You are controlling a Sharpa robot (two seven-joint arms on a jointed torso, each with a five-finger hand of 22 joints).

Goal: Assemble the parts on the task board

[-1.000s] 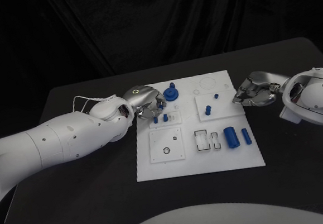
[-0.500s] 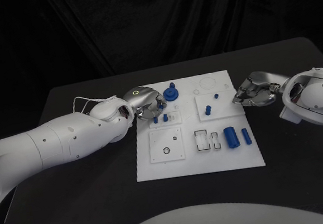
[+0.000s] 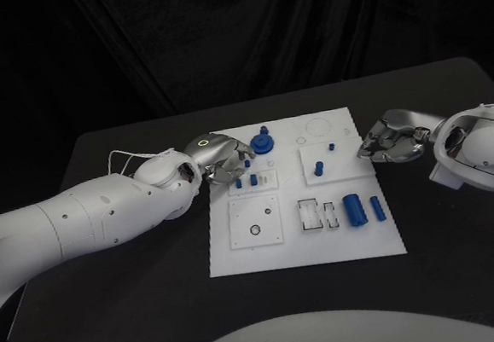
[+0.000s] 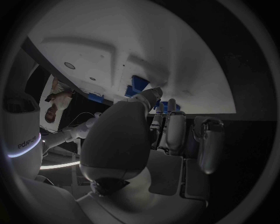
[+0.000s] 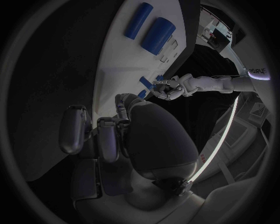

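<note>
The white task board [image 3: 241, 254] lies mid-table. My left hand [image 3: 223, 159] hovers over its far left corner with the fingers curled down at two small blue pegs [image 3: 245, 181]. In the left wrist view the thumb tip [image 4: 149, 95] is near a blue peg [image 4: 139, 84]; it is not gripped. A blue gear-shaped part [image 3: 263, 143] stands just beyond that hand. My right hand [image 3: 389, 141] rests at the board's right edge, fingers curled in, holding nothing. Two blue cylinders [image 3: 353, 209] lie side by side on the board's near right.
A raised white plate [image 3: 348, 169] on the board carries two small blue pegs [image 3: 320, 167]. Another raised plate [image 3: 254, 222] with holes sits on the near left, with slotted sockets [image 3: 312, 213] beside it. Black table [image 3: 129, 299] surrounds the board.
My left hand has shifted very slightly over the pegs. The right hand and the parts on the board have stayed where they were.
</note>
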